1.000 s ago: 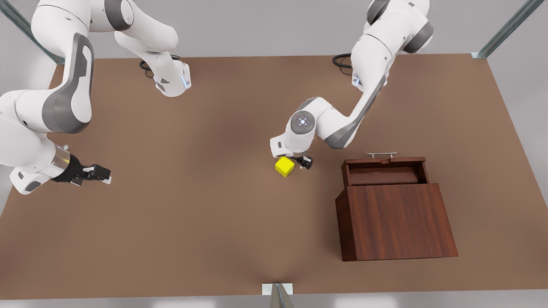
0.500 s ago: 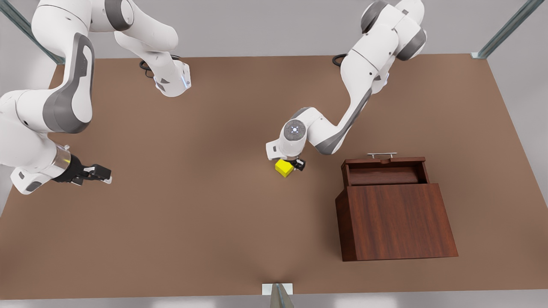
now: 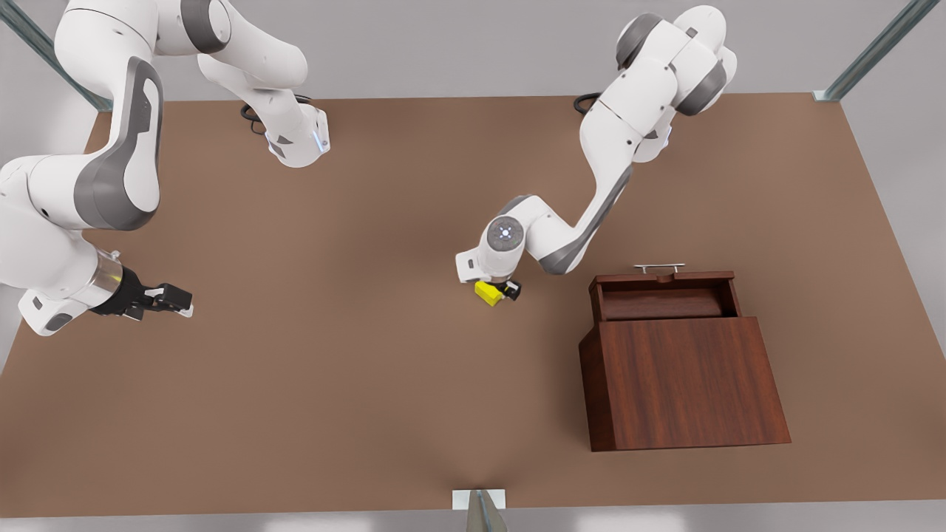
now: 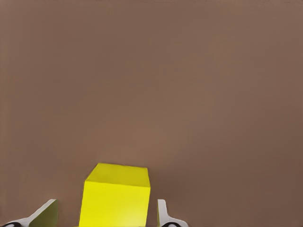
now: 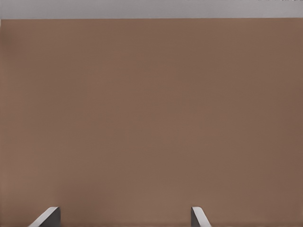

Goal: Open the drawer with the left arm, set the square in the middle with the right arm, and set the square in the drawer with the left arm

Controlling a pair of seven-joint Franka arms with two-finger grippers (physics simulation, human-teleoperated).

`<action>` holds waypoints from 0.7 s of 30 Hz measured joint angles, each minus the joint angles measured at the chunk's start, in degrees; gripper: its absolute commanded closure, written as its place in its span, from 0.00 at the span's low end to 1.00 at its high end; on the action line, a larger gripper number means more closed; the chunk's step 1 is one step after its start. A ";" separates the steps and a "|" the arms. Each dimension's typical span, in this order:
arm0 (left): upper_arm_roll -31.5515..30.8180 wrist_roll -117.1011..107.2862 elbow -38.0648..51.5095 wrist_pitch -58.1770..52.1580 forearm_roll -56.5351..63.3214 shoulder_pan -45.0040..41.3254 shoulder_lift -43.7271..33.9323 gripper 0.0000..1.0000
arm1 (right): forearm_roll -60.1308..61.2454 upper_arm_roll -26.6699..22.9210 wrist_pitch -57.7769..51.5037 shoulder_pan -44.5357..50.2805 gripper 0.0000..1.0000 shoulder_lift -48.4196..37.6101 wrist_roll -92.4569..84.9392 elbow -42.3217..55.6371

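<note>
The yellow square (image 3: 488, 294) (image 4: 116, 201) rests on the brown tabletop near the middle. My left gripper (image 3: 497, 288) (image 4: 104, 215) has come down over it and is open. One finger (image 4: 163, 216) stands on each side of the square with a small gap, and the hand hides part of the square in the front view. The drawer (image 3: 669, 303) is pulled out of the dark wooden cabinet (image 3: 684, 384), its silver handle (image 3: 659, 267) facing the back. My right gripper (image 3: 185, 304) (image 5: 123, 216) waits open, high over bare table at the front view's left.
The cabinet stands at the front view's right, a short way from the square. Both arm bases (image 3: 295, 140) sit along the table's far edge. A metal bracket (image 3: 479, 501) marks the near edge.
My left gripper has shifted toward the front view's left and lowered onto the square, which now sits between its fingers. The square, drawer and right arm have stayed still.
</note>
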 measured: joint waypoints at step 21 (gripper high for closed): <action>2.20 -0.52 -0.01 3.88 -0.05 -2.29 4.00 0.00 | 0.08 -0.06 0.00 0.07 0.00 0.00 0.10 0.00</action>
